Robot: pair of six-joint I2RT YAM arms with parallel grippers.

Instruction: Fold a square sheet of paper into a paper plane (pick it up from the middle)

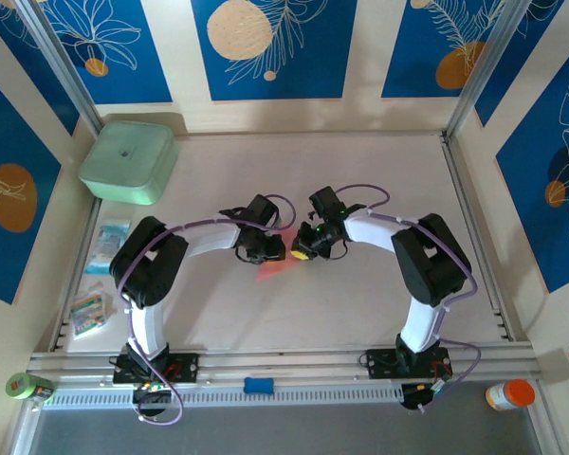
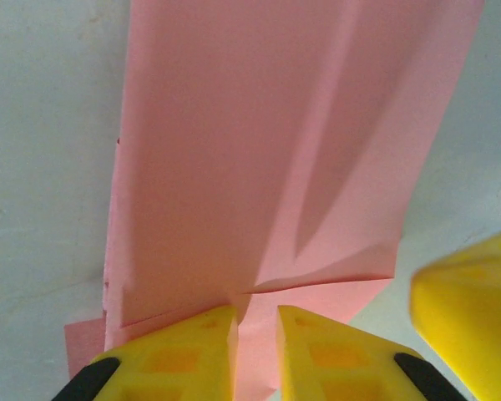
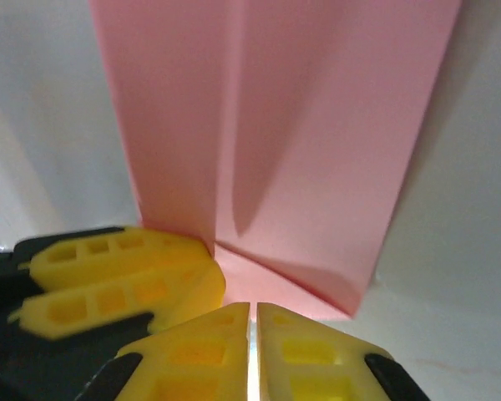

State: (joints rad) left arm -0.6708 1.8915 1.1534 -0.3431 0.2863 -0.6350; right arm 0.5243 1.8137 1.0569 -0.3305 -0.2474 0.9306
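The left claw [image 2: 256,316] stood a little parted and the right claw [image 3: 253,309] pinched shut at the near end of the matte, creased pink paper sheet [image 2: 259,150], a narrow folded strip lying mid-desk [image 1: 360,313], its long axis running away from both.

Paper [image 1: 270,270] mid-table [image 1: 360,313], left gripper [image 2: 257,322] at its 10 o'clock, right gripper [image 3: 253,313] at 2. Box [image 1: 128,161] at table's 10 o'clock, packets [image 1: 107,246] at 9.

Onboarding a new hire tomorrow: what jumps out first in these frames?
The pink folded paper, creased lengthwise, is at the middle of the table, where the left gripper and right gripper meet side by side at one edge. A mint-green box stands in the far left corner.
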